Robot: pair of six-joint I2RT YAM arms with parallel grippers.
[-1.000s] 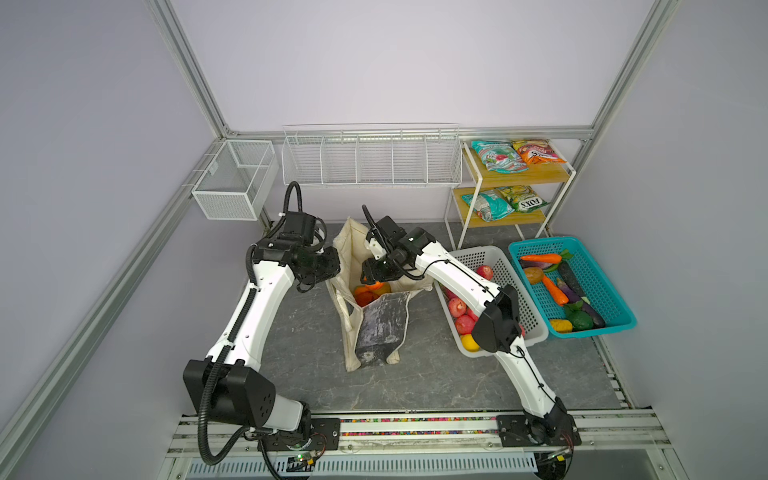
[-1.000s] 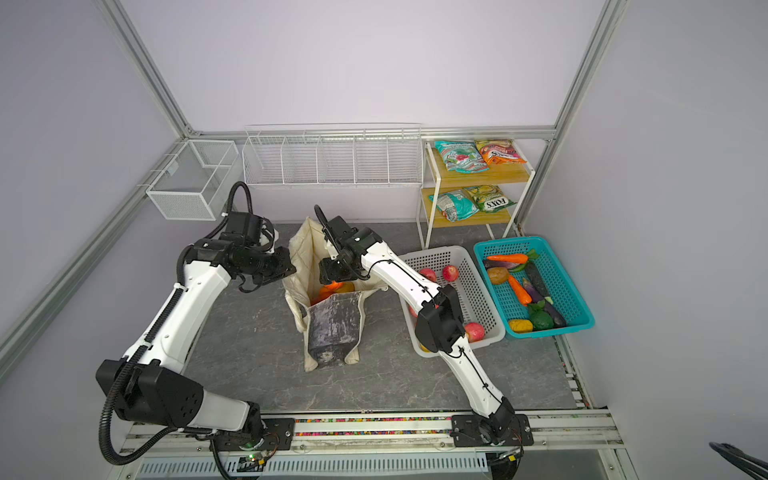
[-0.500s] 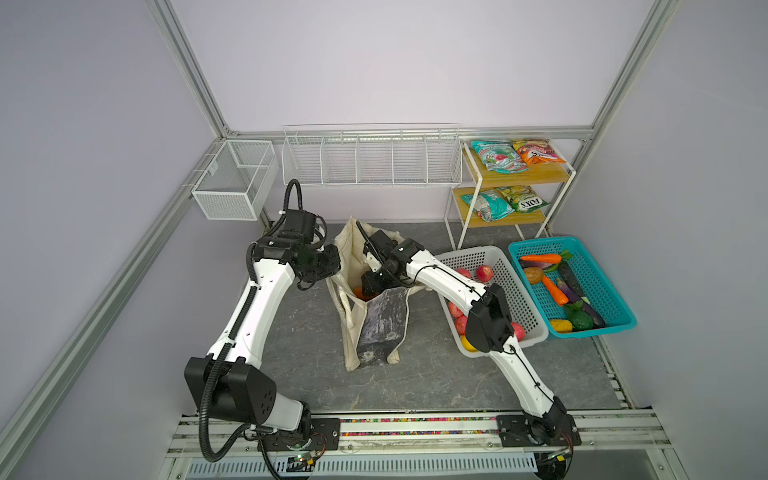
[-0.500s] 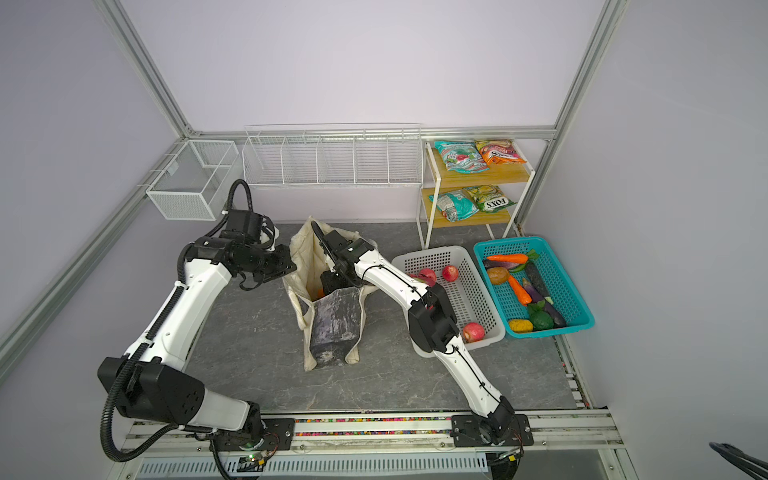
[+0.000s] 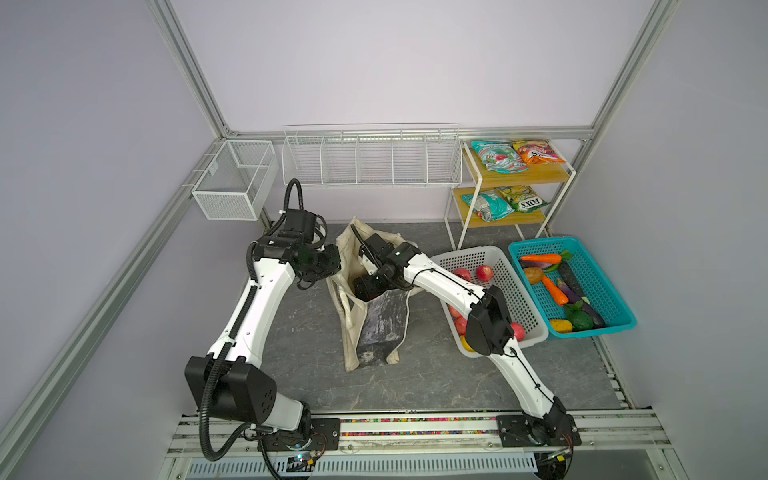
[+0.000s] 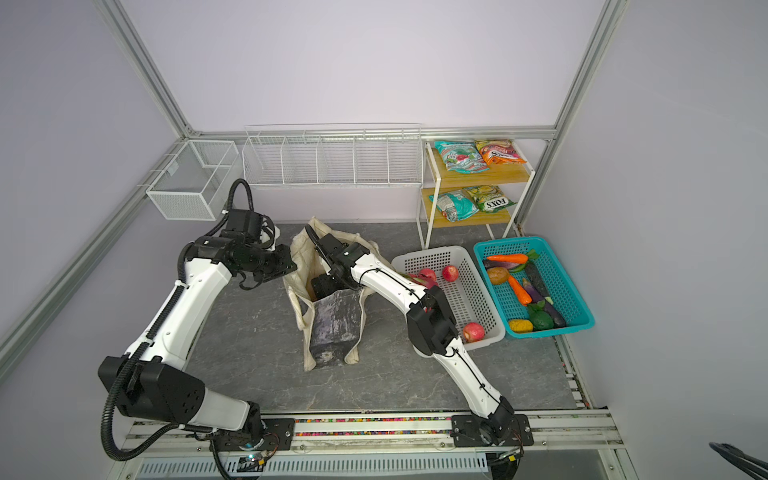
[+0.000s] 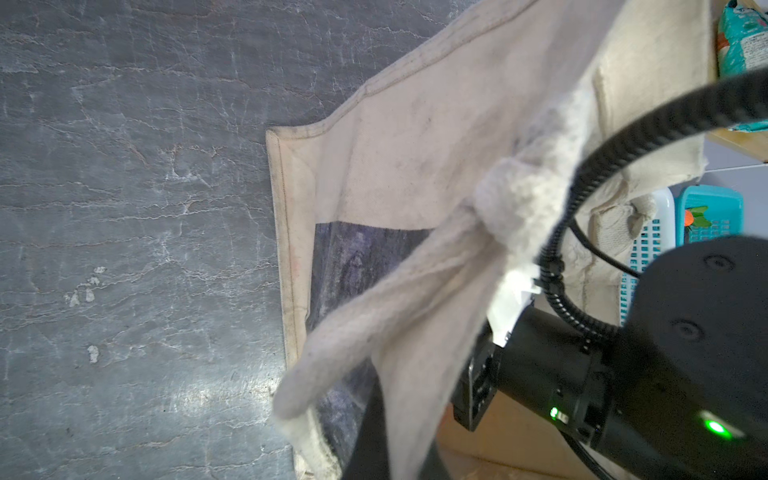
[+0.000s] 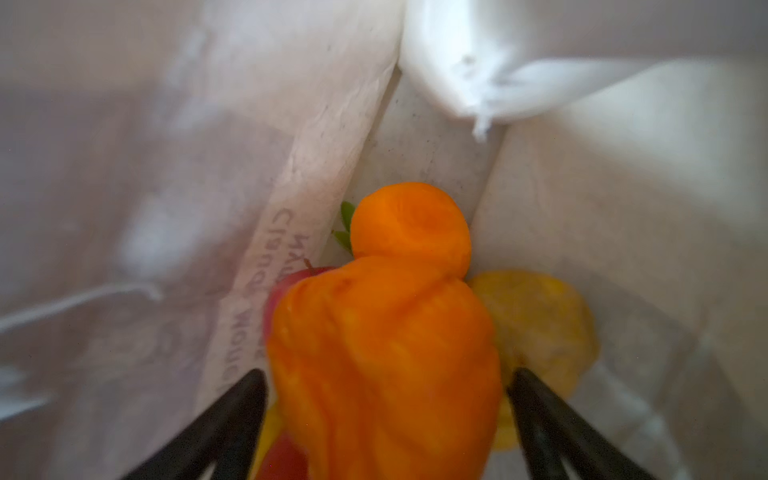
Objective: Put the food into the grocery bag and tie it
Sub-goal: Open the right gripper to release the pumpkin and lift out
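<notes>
Top views, grocery bag: the grocery bag (image 5: 380,324) stands mouth-up near the middle of the grey tabletop (image 5: 436,374), with its dark panel facing the front edge.
Top views, white basket: the white basket (image 5: 524,338) sits toward the right edge, near the bag. It holds red apples (image 5: 484,273) and a yellow fruit (image 5: 465,344).
Top views, teal basket: the teal basket (image 5: 592,330) sits at the right edge, just beside the white one. It holds carrots (image 5: 540,258) and other toy vegetables.
Top views, shelf: the shelf (image 5: 536,176) stands at the rear right corner, with snack packets (image 5: 498,156) on both tiers.
Top views, right gripper: the right gripper (image 5: 365,286) reaches down into the bag's mouth, and its fingertips are hidden there.
Top views, left gripper: the left gripper (image 5: 330,266) is at the bag's left rim, clenched on the fabric.
Left wrist, bag: the bag's cream wall and dark panel show above the tabletop. A strap (image 7: 374,324) runs up close to the camera.
Right wrist, bag contents: the near orange (image 8: 382,353) lies on top, with a second orange (image 8: 411,224) behind it. A pale yellow fruit (image 8: 540,320) and a red apple (image 8: 291,286) lie beneath.
Right wrist, right gripper: the fingers (image 8: 232,415) are spread wide either side of the near orange, with a sliver of gap at each. The gripper is released and grasps nothing.
</notes>
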